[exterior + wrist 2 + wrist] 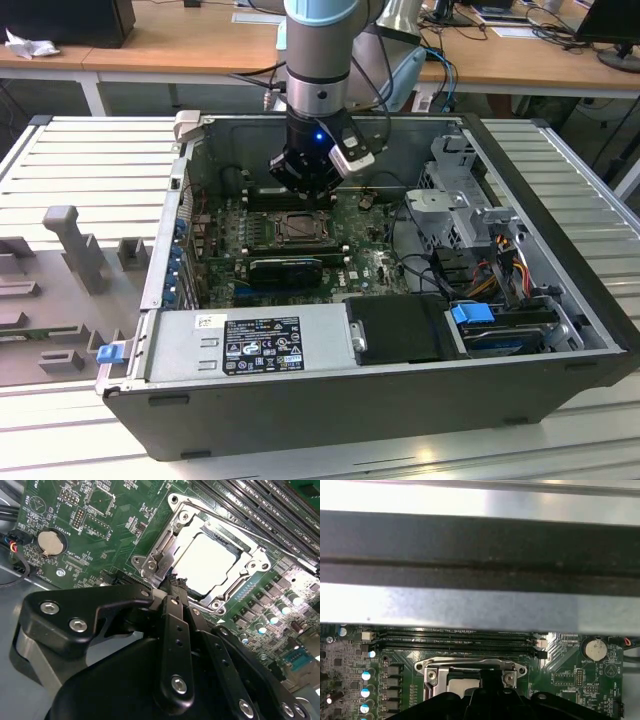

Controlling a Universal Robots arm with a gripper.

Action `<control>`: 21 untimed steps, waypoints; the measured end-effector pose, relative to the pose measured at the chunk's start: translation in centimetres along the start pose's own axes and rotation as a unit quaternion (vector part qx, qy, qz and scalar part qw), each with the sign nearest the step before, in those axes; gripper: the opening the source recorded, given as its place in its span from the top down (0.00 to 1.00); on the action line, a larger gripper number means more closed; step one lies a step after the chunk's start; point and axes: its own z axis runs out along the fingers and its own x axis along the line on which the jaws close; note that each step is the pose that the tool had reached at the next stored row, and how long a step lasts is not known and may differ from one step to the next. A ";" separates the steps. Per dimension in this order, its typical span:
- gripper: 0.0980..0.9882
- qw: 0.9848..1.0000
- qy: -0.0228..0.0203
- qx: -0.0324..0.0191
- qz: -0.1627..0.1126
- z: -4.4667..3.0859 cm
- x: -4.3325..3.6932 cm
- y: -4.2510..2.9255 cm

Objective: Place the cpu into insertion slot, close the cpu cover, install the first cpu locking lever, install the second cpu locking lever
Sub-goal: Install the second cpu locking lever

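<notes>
Silver-grey arm [318, 60] with a pale blue band at the top centre of the exterior view, black wrist below it with a small blue light. Matte black gripper [172, 587] in the second wrist view's lower half: jointed links, round silver screws, grey side plate.

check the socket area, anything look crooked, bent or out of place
Nothing stands out. In the second wrist view the cpu lies flat and square in the socket, with the cpu cover closed down around it, framing it evenly. The hand sits right at the cover's edge. No bent parts show.
</notes>
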 end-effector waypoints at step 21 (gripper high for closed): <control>0.99 1.000 0.000 0.000 0.000 -0.01 0.02 -0.52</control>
